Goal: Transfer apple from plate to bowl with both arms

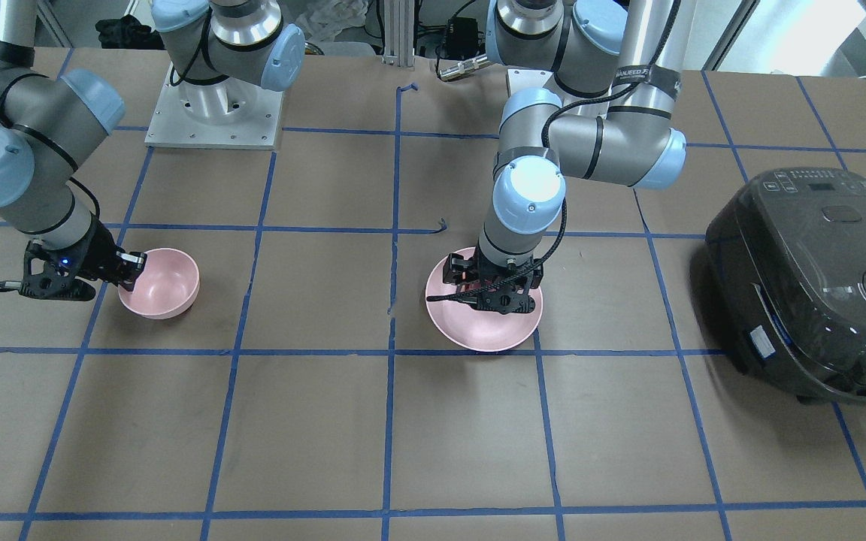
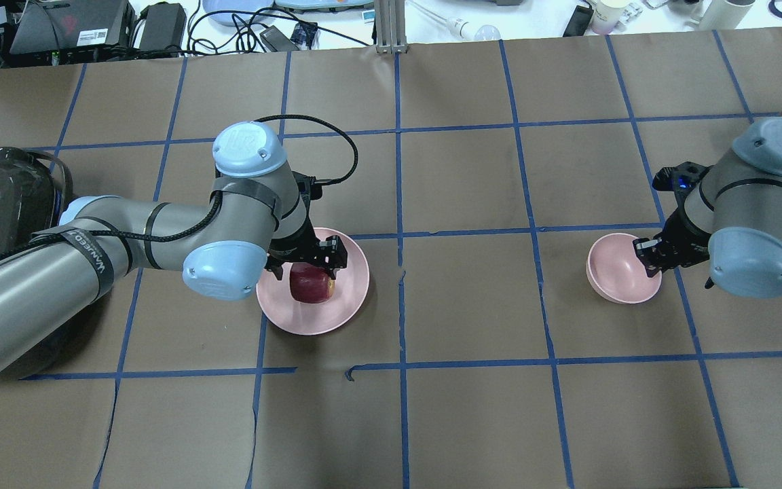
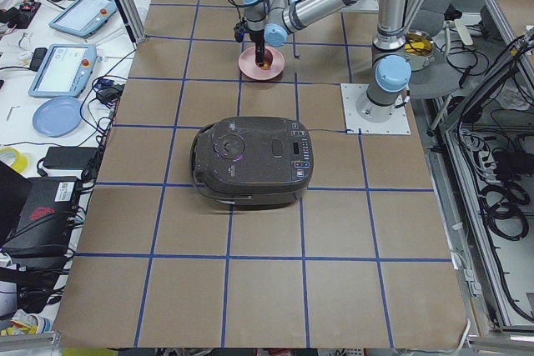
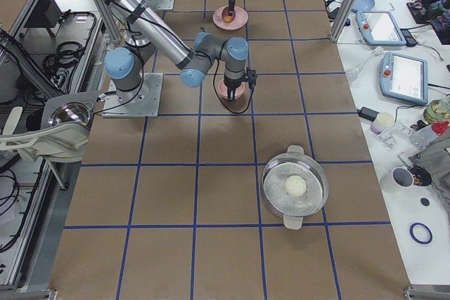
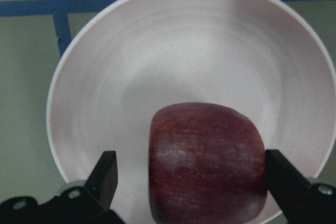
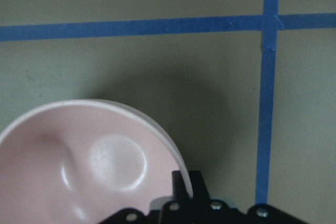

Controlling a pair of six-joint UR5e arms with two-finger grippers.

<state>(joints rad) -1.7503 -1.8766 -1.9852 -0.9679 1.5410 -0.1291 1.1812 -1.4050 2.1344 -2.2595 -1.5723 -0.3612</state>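
Observation:
The dark red apple (image 2: 309, 284) lies on the flat pink plate (image 2: 354, 278), left of the table's middle. My left gripper (image 2: 307, 266) reaches down over it. In the left wrist view the apple (image 5: 207, 161) sits between the open fingers (image 5: 107, 174); the right finger is at its side and the left finger stands clear of it. The small pink bowl (image 2: 618, 278) stands at the right. My right gripper (image 2: 645, 257) is shut on the bowl's near rim, which also shows in the right wrist view (image 6: 178, 163).
A black rice cooker (image 1: 816, 285) stands beyond the plate on my left side. A steel pot with a lid (image 4: 295, 187) stands at my far right. Blue tape lines grid the brown table between plate and bowl.

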